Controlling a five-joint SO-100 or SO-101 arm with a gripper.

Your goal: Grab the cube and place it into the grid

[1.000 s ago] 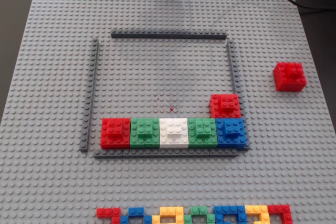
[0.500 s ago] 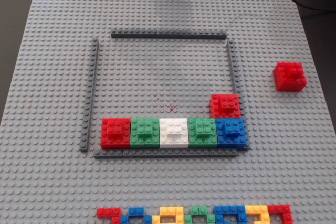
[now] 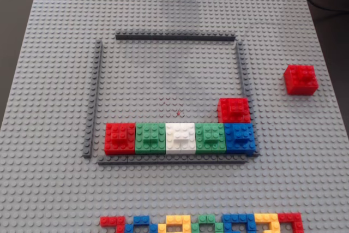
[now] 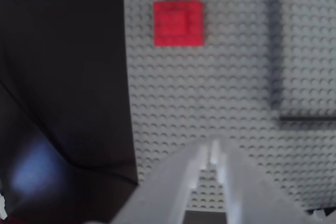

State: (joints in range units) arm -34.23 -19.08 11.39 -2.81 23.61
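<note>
Swung rightward since before, gripper (image 4: 212,153) seemingly near-closed though blurred: open wide, centre over red cube (image 4: 178,22), descend square.

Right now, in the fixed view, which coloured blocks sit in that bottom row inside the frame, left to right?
red block → green block → white block → second green block → blue block.
</note>
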